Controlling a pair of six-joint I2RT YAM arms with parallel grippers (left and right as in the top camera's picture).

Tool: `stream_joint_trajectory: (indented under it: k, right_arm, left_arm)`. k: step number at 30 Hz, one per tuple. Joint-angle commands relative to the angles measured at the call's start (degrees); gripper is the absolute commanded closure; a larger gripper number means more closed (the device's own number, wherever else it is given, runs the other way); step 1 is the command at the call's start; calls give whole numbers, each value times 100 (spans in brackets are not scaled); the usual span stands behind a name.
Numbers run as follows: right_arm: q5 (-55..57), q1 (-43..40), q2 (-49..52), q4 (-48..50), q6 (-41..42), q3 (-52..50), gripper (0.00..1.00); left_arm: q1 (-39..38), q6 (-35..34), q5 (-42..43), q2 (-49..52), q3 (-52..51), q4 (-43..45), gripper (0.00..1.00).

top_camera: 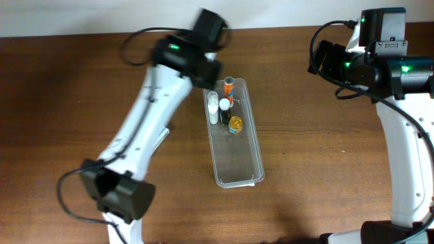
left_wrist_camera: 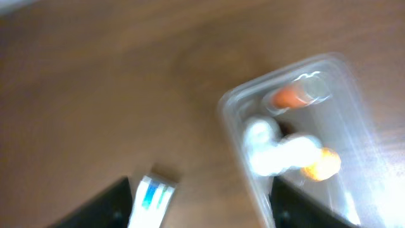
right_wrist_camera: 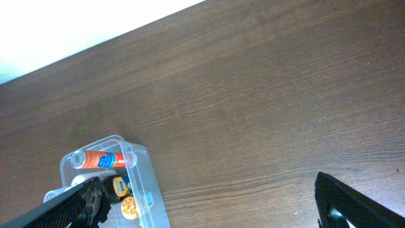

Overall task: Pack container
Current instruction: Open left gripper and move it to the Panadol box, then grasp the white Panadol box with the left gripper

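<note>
The container (top_camera: 239,166) is a long clear bin at the table's middle. Its far end holds an orange tube (top_camera: 229,86), a white bottle (top_camera: 213,107), a dark bottle with a white cap (top_camera: 224,108) and a yellow round item (top_camera: 235,123). My left gripper (left_wrist_camera: 202,215) is open and empty, just left of the container's far end (left_wrist_camera: 231,120); the view is blurred. A white tube with blue and green stripes (left_wrist_camera: 152,199) lies on the table well below this gripper, nearer the front. My right gripper (right_wrist_camera: 215,212) is open and empty, to the right of the container (right_wrist_camera: 144,190).
The left arm (top_camera: 146,129) stretches from the front left to the container's far left corner. A white sliver, probably the striped tube (top_camera: 163,139), shows beside it. The right arm (top_camera: 407,156) stands at the right edge. The container's near half holds nothing.
</note>
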Motion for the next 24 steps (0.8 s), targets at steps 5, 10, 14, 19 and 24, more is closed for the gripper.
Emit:
stream_joint_trajectory:
  k: [5,10,14,19,24]
  right_arm:
    - [-31,-20,17,17,9,52,2]
    - [-28,-20,17,17,9,52,2]
    - [-31,-20,17,17,9,52,2]
    - [-28,-20,17,17,9,52,2]
    - [-28,-20,17,17,9,52,2]
  left_arm:
    - [1353,-24,511,-197,-11,-1510,18]
    - [1797,844,1764,-46,-511,-1652,22]
    - [1784,1475,1635,39,-1311,-1285,16]
    - [1821,2210,1239,122,-2514,-533,13]
    - [2000,2223,1139,122,-3458,146,13]
